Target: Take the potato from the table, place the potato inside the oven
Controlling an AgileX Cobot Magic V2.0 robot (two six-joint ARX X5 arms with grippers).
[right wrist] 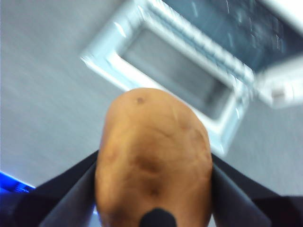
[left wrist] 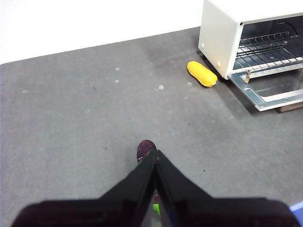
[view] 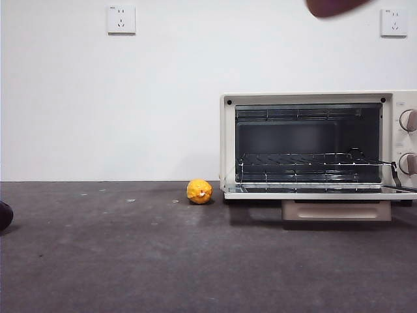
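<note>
Gripping potato, right tool hangs over oven (door open).

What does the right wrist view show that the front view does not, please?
Only the right wrist view shows the potato clearly, clamped between the right gripper jaws above the open oven door. Of the two, only the front view shows the yellow thing on the table, the oven's knobs and the wall sockets. Both show the oven with its door down.

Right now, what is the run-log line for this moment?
right gripper: shut on potato, above oven | oven door open | left gripper: shut, waiting above table
</note>
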